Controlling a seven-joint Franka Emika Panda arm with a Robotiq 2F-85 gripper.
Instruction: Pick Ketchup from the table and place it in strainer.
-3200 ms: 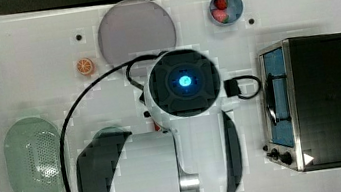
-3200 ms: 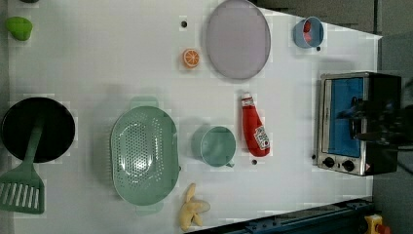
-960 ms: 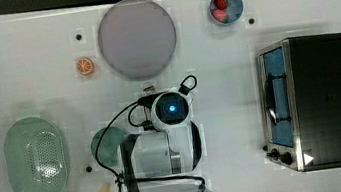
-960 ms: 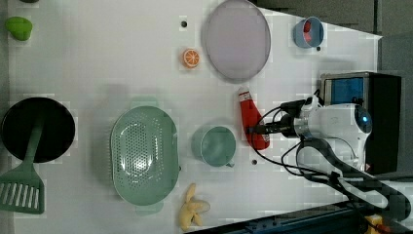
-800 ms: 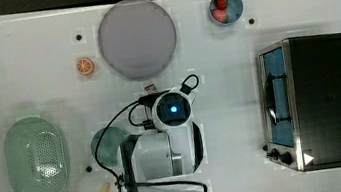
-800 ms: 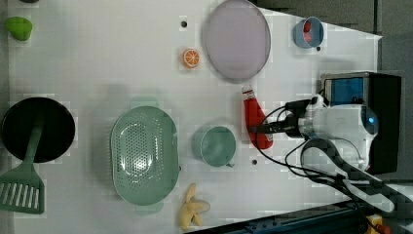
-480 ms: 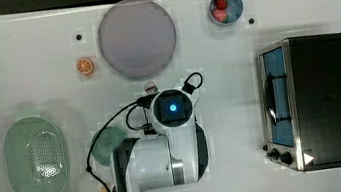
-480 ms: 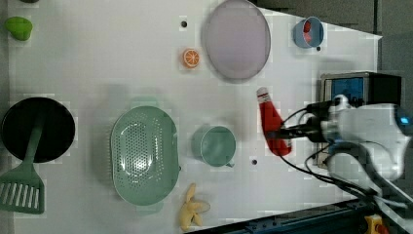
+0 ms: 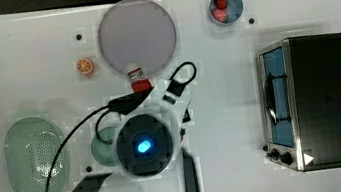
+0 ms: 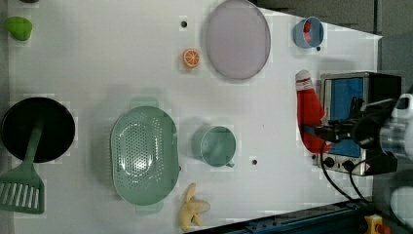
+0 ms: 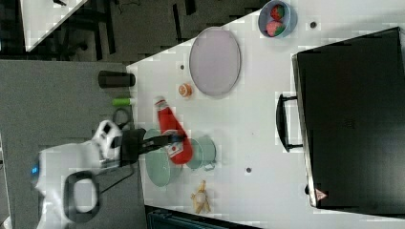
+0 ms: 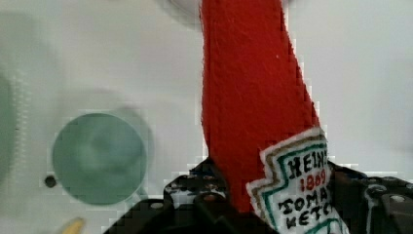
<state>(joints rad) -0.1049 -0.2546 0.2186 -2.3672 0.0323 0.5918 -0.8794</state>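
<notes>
Hold: I've got the end effector clamped on the lower body of the ketchup, up off the desk.
Bottle axis: it sticks out ahead of the fingers, white cap farthest from them, label end in the grip; in the left view the cap points toward the top.
Target direction: the strainer sits on the desk far over at the left view's left, well apart from the bottle.
In between: the green cup stands between bottle and strainer, so I judge the carry has to pass over or beside it.
Other edges: the toaster oven is just behind the bottle in the left view; the banana lies near the strainer's lower rim.
Open room: the strainer is empty, and its long side runs up and down the left view, roughly in line with the bottle.
</notes>
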